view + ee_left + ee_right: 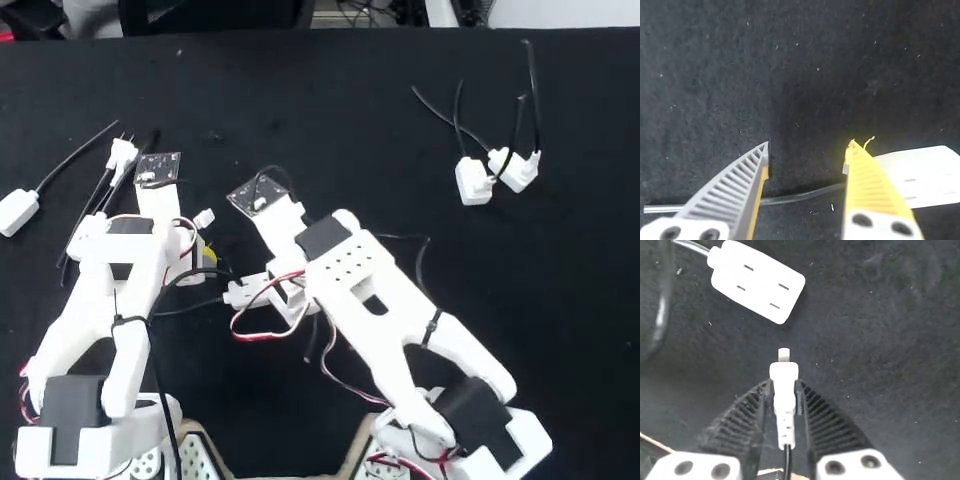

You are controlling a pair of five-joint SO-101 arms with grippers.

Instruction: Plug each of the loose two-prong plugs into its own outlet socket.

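The right hand (784, 386) pinches the two-prong plug (784, 371) by its body; it looks light and rigid, prongs free, near the outlet socket (757, 281). The left hand (807, 145) gapes wide.

Black cloth-covered table (330, 100)

I see my left tool (808, 145) hanging over the black, lint-speckled tabletop (790, 60), its two ribbed fingers spread apart: one grey (735, 190), one yellow (870, 185) with a stray yellow thread at its tip. A thin dark cable (800, 197) lies across the tabletop between the fingers. A flat white plastic block with faint slots (925, 170) lies just beside the yellow finger.
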